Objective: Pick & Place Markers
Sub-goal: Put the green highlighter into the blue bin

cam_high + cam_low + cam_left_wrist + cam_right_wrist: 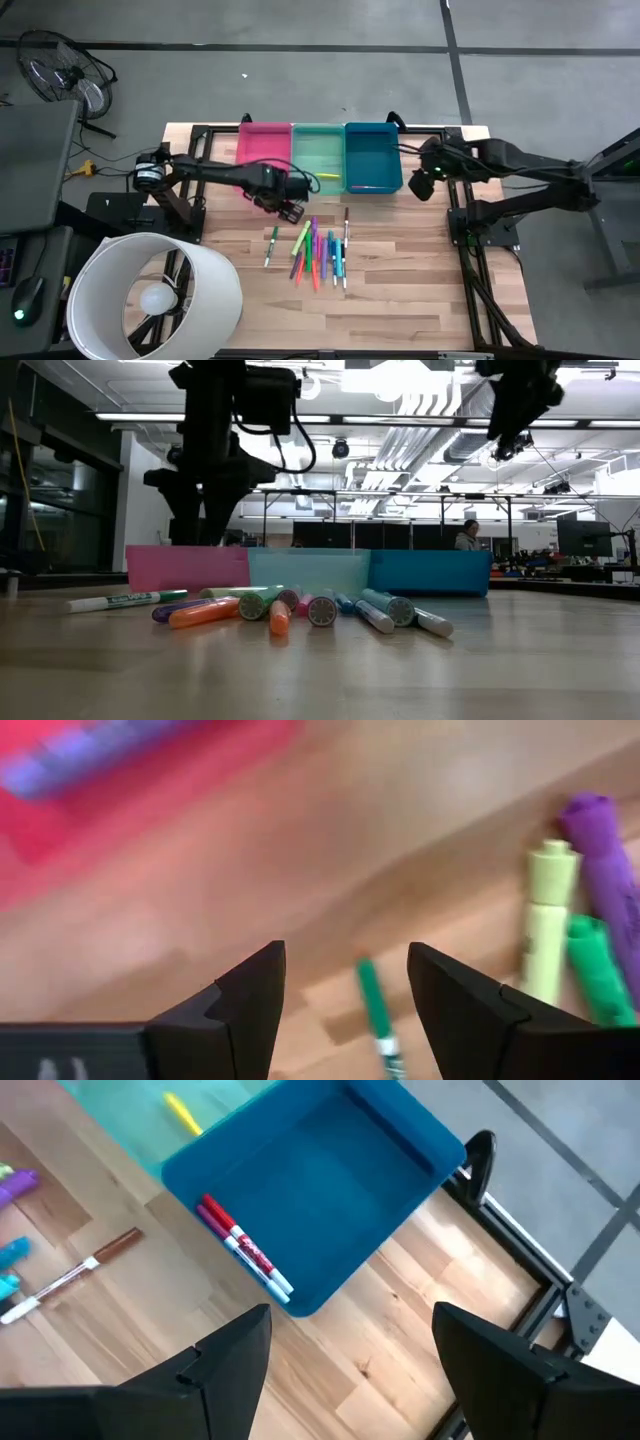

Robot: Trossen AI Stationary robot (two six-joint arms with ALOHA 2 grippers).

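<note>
The left gripper is held wide and empty above the loose markers; the right gripper, spread wider, is stationed beside the blue bin

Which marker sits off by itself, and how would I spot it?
Find the pink bin at the table's back edge. In front of it, left of the marker pile, lies one green-and-white marker. It alone touches no other marker.

Markers scattered mid-desk, below pink bin, green bin, blue bin. Left gripper near the pile; right gripper beside blue bin.
</note>
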